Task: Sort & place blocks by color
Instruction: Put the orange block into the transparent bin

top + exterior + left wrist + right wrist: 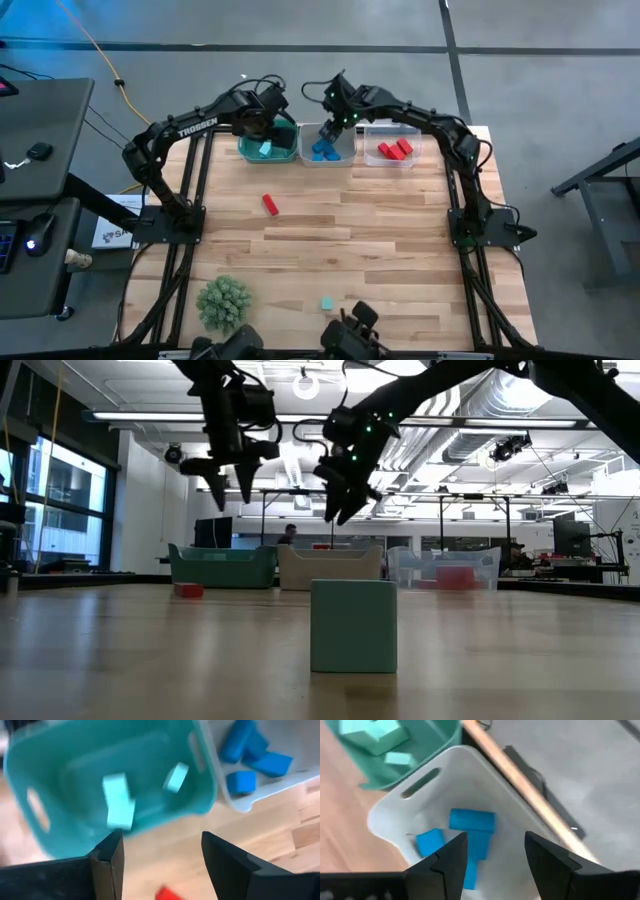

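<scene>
Blocks (pixel 324 150) in bins; 2 loose

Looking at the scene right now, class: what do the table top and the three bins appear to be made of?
Table top: looks like wood, pale butcher-block strips with visible grain and a matte finish.
Teal bin: probably moulded plastic, opaque, smooth, with cut-out handles.
White bin: likely the same plastic, slightly glossy.
Clear bin: seemingly transparent plastic; the red blocks show through.
</scene>
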You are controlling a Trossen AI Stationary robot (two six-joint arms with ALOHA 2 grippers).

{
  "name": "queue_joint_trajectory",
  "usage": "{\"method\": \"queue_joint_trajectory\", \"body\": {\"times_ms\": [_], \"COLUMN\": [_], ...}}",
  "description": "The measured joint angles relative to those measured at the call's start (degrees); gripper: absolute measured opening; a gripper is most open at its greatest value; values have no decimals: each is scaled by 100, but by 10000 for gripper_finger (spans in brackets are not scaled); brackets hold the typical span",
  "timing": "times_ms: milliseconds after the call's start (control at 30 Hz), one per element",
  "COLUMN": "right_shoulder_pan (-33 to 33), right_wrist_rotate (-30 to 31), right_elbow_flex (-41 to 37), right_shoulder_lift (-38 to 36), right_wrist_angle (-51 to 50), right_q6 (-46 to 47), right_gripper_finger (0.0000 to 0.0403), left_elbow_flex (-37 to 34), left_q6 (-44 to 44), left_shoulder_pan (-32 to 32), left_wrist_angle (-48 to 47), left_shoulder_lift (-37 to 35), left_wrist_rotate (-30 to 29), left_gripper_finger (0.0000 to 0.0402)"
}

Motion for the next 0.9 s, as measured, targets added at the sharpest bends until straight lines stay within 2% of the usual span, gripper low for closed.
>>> {"method": "queue_joint_trajectory", "body": {"times_ms": [167, 400, 700, 900], "right_shoulder_pan": [-223, -477, -727, -850], "right_wrist_rotate": [176, 223, 217, 213], "right_elbow_flex": [691, 1594, 2411, 2570], "right_shoulder_lift": [0, -2, -7, -9], "right_wrist_angle": [-590, -1339, -2188, -2504], "right_q6": [-228, -393, -345, -223], "right_gripper_finger": [185, 185, 185, 185], "left_elbow_flex": [-3, -3, -3, -3], "left_q6": [-808, -1484, -1600, -1614], "left_shoulder_pan": [-90, -423, -905, -1297], "left_wrist_angle": [-494, -532, -541, -602], "left_shoulder_lift": [0, 0, 0, 0], "left_wrist_rotate": [167, 255, 275, 598], "left_gripper_finger": [192, 181, 164, 161]}}
